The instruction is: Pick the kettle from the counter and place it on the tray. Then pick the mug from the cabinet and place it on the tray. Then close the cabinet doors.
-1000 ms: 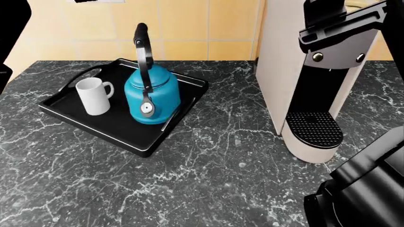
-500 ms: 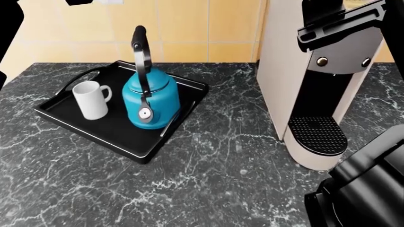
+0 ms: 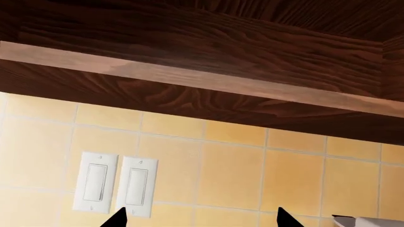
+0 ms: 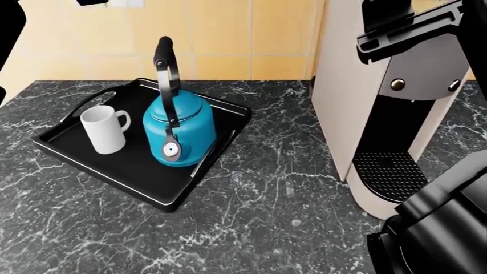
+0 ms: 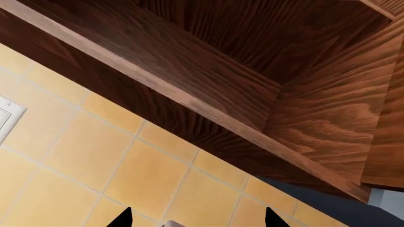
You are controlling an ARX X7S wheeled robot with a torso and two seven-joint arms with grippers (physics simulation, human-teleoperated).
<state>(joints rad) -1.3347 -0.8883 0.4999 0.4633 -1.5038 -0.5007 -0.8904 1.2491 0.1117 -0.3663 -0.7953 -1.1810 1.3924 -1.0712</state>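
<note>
The blue kettle (image 4: 181, 130) stands upright on the black tray (image 4: 114, 174), its black handle rising over it. The white mug (image 4: 102, 131) stands on the same tray just left of the kettle, apart from it. The tray lies on the dark marble counter (image 4: 266, 200). In the left wrist view my left gripper (image 3: 200, 220) is open with nothing between its tips, facing the tiled wall below the wooden cabinet (image 3: 202, 61). My right gripper (image 5: 198, 218) is open too, empty, pointing up at the cabinet (image 5: 208, 71). Neither gripper's jaws show in the head view.
A tall beige coffee machine (image 4: 365, 103) stands on the counter to the right of the tray. Part of my black right arm (image 4: 441, 234) fills the near right corner. Two white light switches (image 3: 117, 184) sit on the yellow tiled wall (image 4: 228, 34).
The head view has tilted upward: tray, kettle and mug have slid down in the picture and more wall shows. Kettle and mug keep their places on the tray.
</note>
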